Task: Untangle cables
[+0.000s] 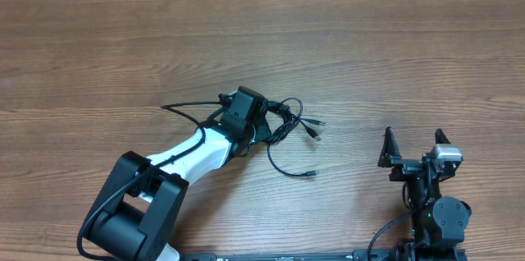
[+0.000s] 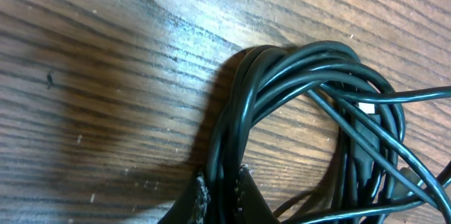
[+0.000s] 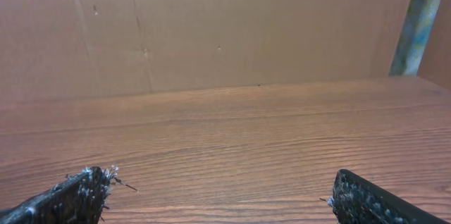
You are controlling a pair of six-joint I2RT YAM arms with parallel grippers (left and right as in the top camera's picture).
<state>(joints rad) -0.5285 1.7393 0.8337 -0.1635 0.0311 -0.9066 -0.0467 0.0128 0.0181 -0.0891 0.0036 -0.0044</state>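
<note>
Two claws, one tangle: the left claw (image 1: 257, 128) is clamped on the cables (image 1: 287, 120), and the right claw (image 1: 415, 148) is spread wide and holds nothing.

The cables lie in a bunched black coil about mid-tabletop (image 1: 344, 39), somewhat toward the robot's edge. A loop sags toward the near edge, and small plugs (image 1: 317, 134) poke out on the right. In the left wrist view the fingertips (image 2: 203, 201) pinch several strands of the coil (image 2: 296, 69) against the wood. The right claw (image 3: 220, 199) hovers by the near right corner, well apart from the cables, with bare wood between its fingers (image 3: 74, 197).
</note>
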